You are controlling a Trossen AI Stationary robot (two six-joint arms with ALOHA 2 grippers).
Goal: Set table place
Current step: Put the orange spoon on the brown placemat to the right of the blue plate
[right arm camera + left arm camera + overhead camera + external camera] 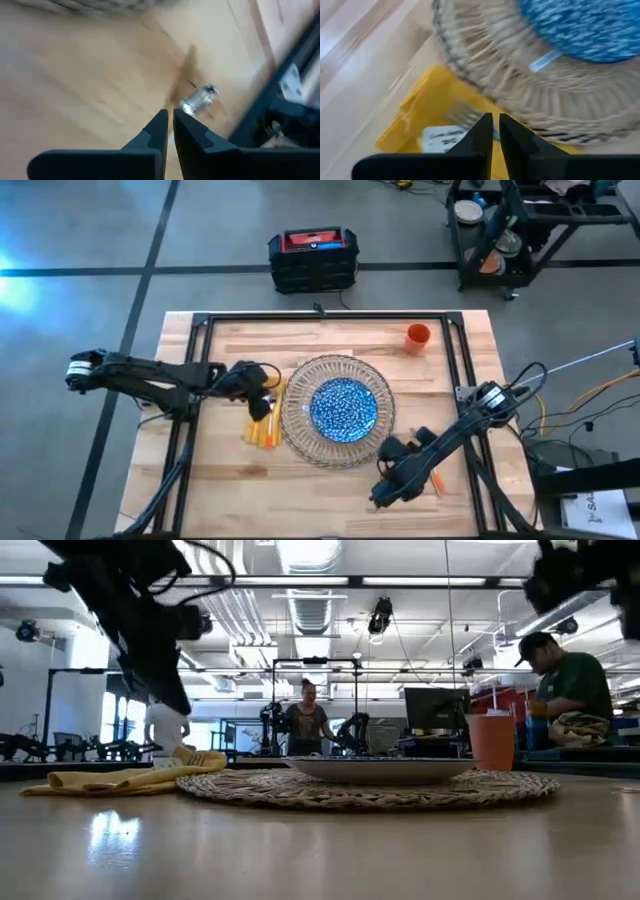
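A small blue-patterned plate [343,406] sits in the middle of a large round plate [300,430] with a ribbed, woven-looking rim. Left of it, a yellow napkin [262,423] lies on the table with orange-handled cutlery on it; a fork [465,114] shows there. My left gripper [493,127] hovers shut just above the napkin and fork. An orange cup [417,336] stands at the far right. One orange-handled piece of cutlery [436,481] lies near the table's right edge. My right gripper [170,122] is shut above the table beside it, holding nothing.
A black metal frame [200,340] runs around the wooden table [300,510]. Bare wood lies in front of the plates and along the far edge. People and workbenches show in the room behind. A black and red case [313,260] stands on the floor beyond the table.
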